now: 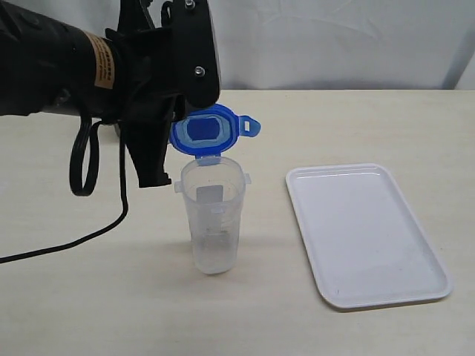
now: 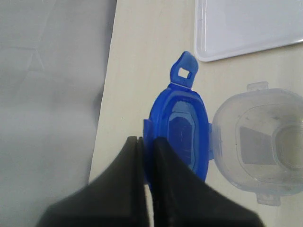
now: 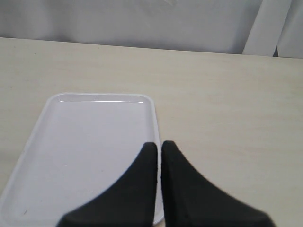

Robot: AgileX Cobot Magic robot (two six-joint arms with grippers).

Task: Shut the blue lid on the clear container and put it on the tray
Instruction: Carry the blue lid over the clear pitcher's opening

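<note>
Now we hold left gripper [image 2: 144,140], jaws together, against the blue lid [image 2: 182,127] above the clear container [image 2: 258,146]; pushing sideways may topple it.

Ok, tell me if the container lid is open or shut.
Open. The blue lid stands upright at the back of the clear container, and the mouth of it is uncovered in the exterior and left wrist views.

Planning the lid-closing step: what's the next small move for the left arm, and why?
Probably tip the blue lid over onto the mouth of the clear container with the shut left gripper. The lid stands upright, hinged at the rim, the mouth is uncovered, and the gripper sits on the lid's side away from the mouth.
</note>
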